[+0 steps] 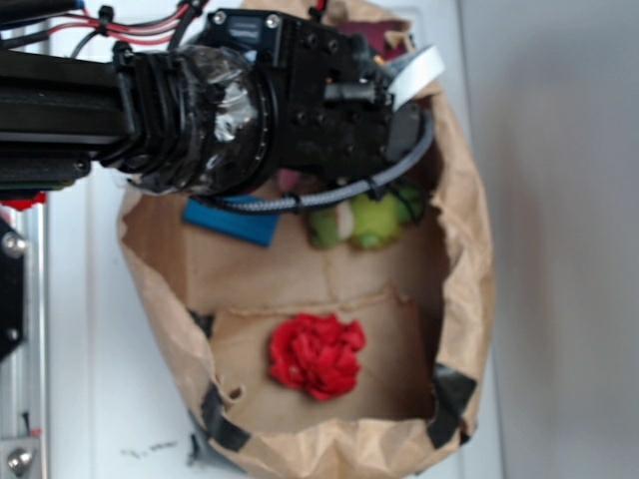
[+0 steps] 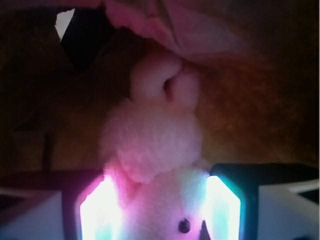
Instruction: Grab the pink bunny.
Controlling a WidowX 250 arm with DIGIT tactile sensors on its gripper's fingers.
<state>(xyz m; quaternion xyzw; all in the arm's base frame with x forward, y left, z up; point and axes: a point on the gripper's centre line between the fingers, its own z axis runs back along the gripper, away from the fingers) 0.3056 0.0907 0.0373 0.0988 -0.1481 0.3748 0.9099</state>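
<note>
The pink bunny (image 2: 150, 145) fills the middle of the wrist view, a pale pink plush with its whitish face and a dark eye at the bottom. Its head sits between the two glowing pads (image 2: 97, 210), which press it from both sides. My gripper (image 2: 160, 210) is shut on it. In the exterior view my black arm (image 1: 300, 100) reaches into the back of the brown paper bag (image 1: 464, 259) and hides the fingers. Only a sliver of the pink bunny (image 1: 290, 181) shows under the wrist there.
Inside the bag, a green plush toy (image 1: 364, 220) lies just right of the wrist. A blue block (image 1: 232, 222) lies to its left. A red ruffled ball (image 1: 317, 355) rests near the front. The bag's crumpled walls rise all around, with black tape (image 1: 451, 389) at the corners.
</note>
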